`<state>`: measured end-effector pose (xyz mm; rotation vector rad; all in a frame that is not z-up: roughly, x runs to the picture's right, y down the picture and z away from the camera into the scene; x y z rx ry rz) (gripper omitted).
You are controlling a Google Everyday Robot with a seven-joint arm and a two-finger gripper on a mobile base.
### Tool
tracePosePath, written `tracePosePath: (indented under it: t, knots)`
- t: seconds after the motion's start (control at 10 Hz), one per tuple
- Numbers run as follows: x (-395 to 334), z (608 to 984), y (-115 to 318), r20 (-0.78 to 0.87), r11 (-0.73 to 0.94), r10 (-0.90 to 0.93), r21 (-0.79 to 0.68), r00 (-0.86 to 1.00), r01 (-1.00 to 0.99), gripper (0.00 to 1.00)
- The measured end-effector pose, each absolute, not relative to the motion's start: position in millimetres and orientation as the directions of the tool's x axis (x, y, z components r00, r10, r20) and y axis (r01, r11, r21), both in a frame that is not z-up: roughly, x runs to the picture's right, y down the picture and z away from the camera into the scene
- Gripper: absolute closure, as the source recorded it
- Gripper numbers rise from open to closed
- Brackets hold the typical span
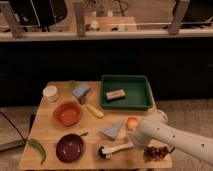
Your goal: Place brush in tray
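Note:
The brush [116, 148] lies flat near the table's front edge, its dark bristle head to the left and its white handle pointing right. The dark-green tray [145, 95] stands at the back right and holds a tan block [115, 94]. My white arm comes in from the lower right. My gripper [134, 140] is low over the right end of the brush handle, and the arm's bulk hides it. The tray is well behind the gripper.
On the table are an orange bowl [67, 113], a maroon bowl [69, 147], a white cup [50, 93], a blue sponge [81, 91], a yellow banana-like piece [95, 110], a green pepper [37, 150], a grey wedge [113, 130], an orange fruit [132, 122] and dark grapes [156, 151].

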<state>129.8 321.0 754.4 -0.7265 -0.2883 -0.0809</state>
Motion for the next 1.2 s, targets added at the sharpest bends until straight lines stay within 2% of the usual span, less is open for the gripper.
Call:
tracePosePath:
  t: [0.2,0.4,0.6,0.7,0.9,1.0,1.2]
  knots:
    - [111.1,756.5,330.6,0.322,0.731,0.003,-0.647,0.947,0.218,0.25]
    - [109.0,759.1,336.6,0.347,0.732,0.001,-0.639,0.938,0.236,0.49]
    - [109.1,758.0,336.4,0.350,0.731,-0.002,-0.638,0.937,0.240,0.65]
    - [109.2,755.4,334.3,0.351,0.729,-0.002,-0.640,0.936,0.241,0.80]
    - [109.5,753.8,332.2,0.352,0.730,-0.006,-0.638,0.936,0.244,0.95]
    - [112.0,752.7,334.0,0.348,0.726,-0.005,-0.643,0.937,0.243,1.00]
    - [112.4,752.0,333.8,0.349,0.727,-0.005,-0.642,0.937,0.243,1.00]
